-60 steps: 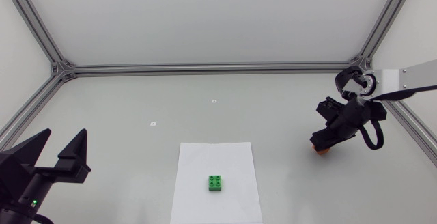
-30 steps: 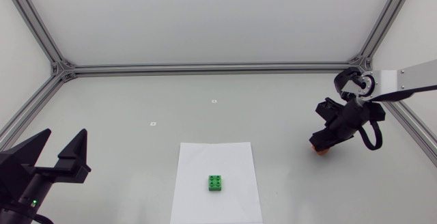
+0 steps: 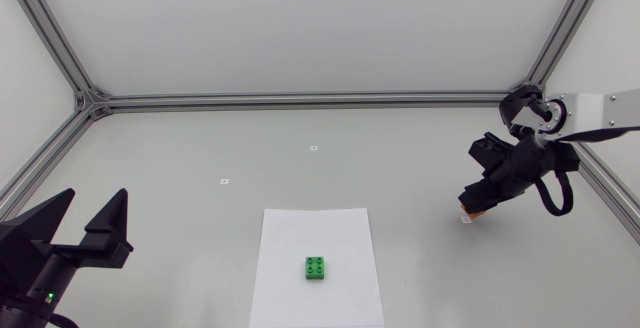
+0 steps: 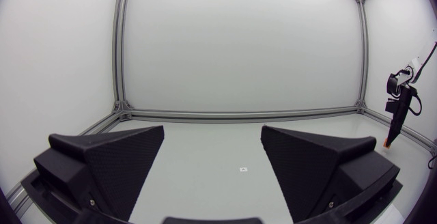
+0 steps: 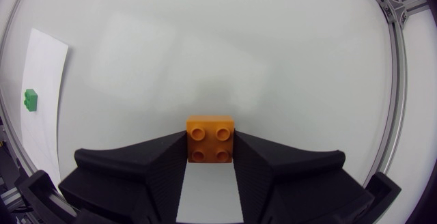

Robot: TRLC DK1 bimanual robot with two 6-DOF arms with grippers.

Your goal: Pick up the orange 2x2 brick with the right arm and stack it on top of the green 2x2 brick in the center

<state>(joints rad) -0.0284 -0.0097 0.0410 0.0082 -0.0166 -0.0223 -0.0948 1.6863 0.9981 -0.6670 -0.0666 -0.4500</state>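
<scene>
The right arm's fingers [image 5: 153, 159] pinched the orange 2x2 brick [image 5: 211, 139] only at their tips, at the bench's [image 3: 400, 168] right, well apart from the green 2x2 brick [image 3: 316, 268], so it could have twisted or slipped in transit and missed the studs; the left arm's fingers [image 3: 112, 211] stood open.

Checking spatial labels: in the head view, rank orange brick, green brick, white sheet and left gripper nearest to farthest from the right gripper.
1. orange brick, clamped between the right gripper fingers.
2. white sheet, centre front of the table.
3. green brick, on that sheet.
4. left gripper, open, at the opposite side.
</scene>
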